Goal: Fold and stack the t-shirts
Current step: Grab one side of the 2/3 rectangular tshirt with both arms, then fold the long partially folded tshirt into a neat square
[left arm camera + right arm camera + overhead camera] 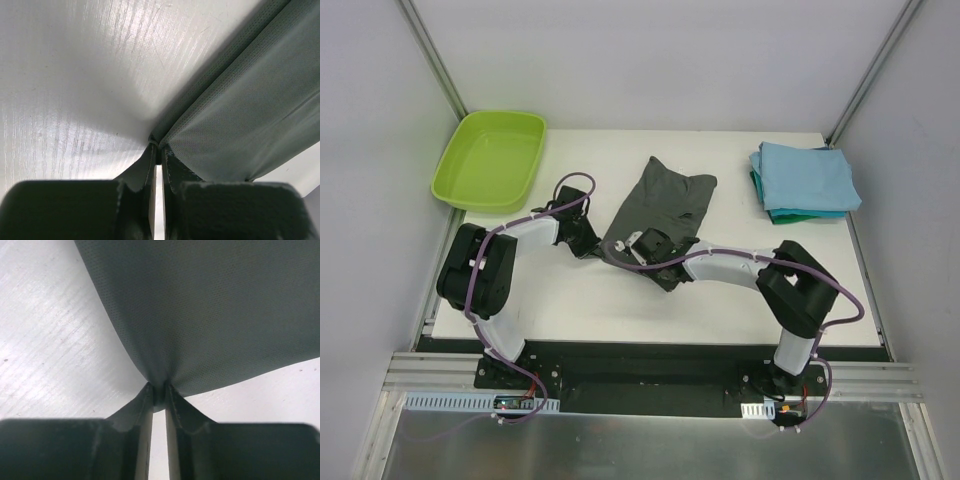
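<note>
The dark charcoal-grey t-shirt [663,203] lies mostly flat in the middle of the white table. My left gripper [588,243] is at its near left edge and is shut on a pinch of the cloth [235,125]. My right gripper [632,247] is at its near edge, just right of the left one, and is shut on a pinch of the cloth [210,310]. A folded light blue shirt [808,175] lies on top of a folded teal one [790,213] at the back right.
A lime-green plastic tub [491,158] stands at the back left, hanging over the table's [620,310] left edge. Grey walls close in both sides and the back.
</note>
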`<state>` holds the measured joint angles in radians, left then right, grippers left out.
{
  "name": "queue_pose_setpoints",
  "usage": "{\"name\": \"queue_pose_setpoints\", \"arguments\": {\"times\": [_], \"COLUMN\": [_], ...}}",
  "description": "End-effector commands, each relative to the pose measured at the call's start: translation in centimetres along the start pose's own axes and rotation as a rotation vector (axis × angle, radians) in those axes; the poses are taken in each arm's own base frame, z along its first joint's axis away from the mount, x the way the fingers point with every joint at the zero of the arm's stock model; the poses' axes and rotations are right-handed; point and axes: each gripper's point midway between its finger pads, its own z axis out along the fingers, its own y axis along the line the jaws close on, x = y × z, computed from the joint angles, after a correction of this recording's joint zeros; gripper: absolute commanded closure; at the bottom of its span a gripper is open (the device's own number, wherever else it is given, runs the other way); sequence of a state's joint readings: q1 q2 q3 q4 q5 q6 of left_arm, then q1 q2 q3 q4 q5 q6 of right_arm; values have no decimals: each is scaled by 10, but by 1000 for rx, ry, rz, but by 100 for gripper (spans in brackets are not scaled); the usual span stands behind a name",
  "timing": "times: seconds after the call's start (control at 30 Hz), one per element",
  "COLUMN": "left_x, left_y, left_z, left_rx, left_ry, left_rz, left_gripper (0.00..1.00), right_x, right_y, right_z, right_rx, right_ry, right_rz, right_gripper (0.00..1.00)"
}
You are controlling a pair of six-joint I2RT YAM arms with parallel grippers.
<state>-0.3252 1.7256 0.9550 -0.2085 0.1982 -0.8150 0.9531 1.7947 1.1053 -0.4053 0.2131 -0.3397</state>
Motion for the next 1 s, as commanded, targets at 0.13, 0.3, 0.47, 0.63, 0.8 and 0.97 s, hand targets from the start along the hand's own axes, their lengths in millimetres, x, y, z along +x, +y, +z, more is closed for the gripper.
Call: {"name": "queue_pose_setpoints", "arguments": {"times": [0.13, 0.3, 0.47, 0.63, 0.8, 0.97], "left_x": [-13, -11, -5, -6, -16, -20], "left_y": [18, 34, 56, 72, 45, 17], "left_z": [-16, -44, -93, -145, -197, -213], "left_rx": [-77, -112, -140, -140, -14, 69], "left_ry": [-79, -164, -282, -444, -556, -547], "left_rz": [7, 14, 16, 15, 128, 157], "left_gripper": [100, 100, 100, 100, 100, 100], "right_x": [36, 8, -26, -54, -65, -65], "right_y": [25, 82, 133, 169, 174, 163], "right_z": [-4, -49, -116, -182, -207, -204], "right_rx": [-146, -484, -785, -1124, -1205, -1144], "right_ry": [118, -25, -180, -319, -367, -386], "right_rz": [9, 49, 56, 79, 101, 157], "right_gripper": [100, 100, 100, 99, 100, 100]}}
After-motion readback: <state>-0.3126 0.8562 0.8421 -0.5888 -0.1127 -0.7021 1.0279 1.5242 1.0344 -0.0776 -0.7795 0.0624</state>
